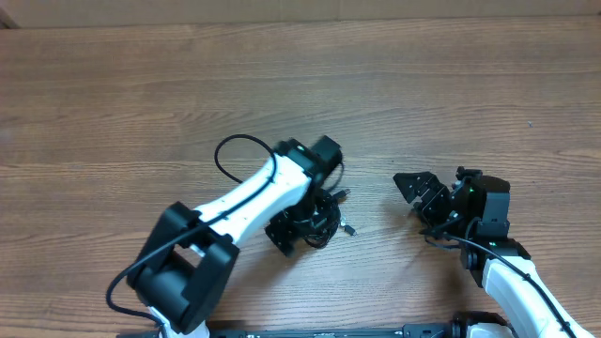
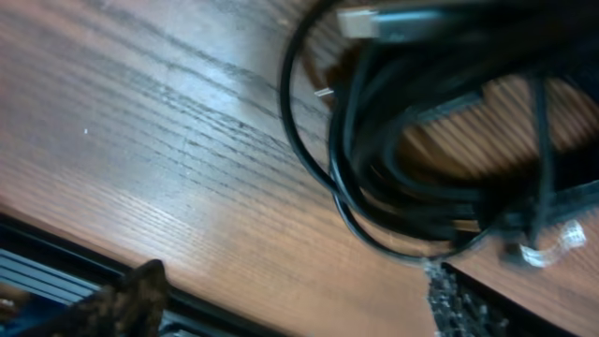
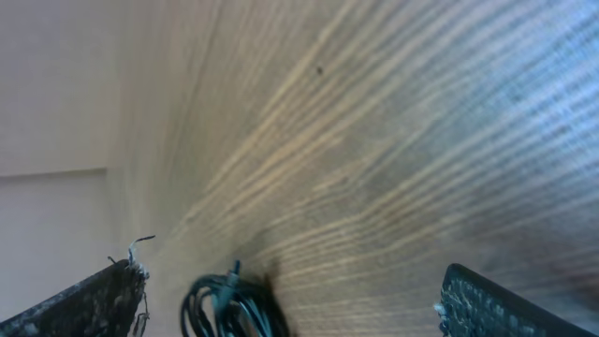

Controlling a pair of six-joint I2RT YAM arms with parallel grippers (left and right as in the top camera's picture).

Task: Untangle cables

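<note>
Left gripper (image 2: 295, 309): fingers (image 2: 122, 301) spread wide, holding nothing. Cables (image 2: 421, 140): one tangled black bundle just past the fingertips, upper right of the wrist view, lying on the wooden table (image 2: 140, 140). Overhead, the left arm (image 1: 254, 197) hides much of the bundle and plug ends (image 1: 348, 226) poke out to the right. Right gripper (image 1: 422, 192): fingers apart, empty, right of centre, apart from the bundle. Its wrist view shows the coil at the bottom edge.

Glossy black plastic-sheathed cables (image 2: 360, 159) on a matt, finely grained wooden table (image 2: 140, 140)
</note>
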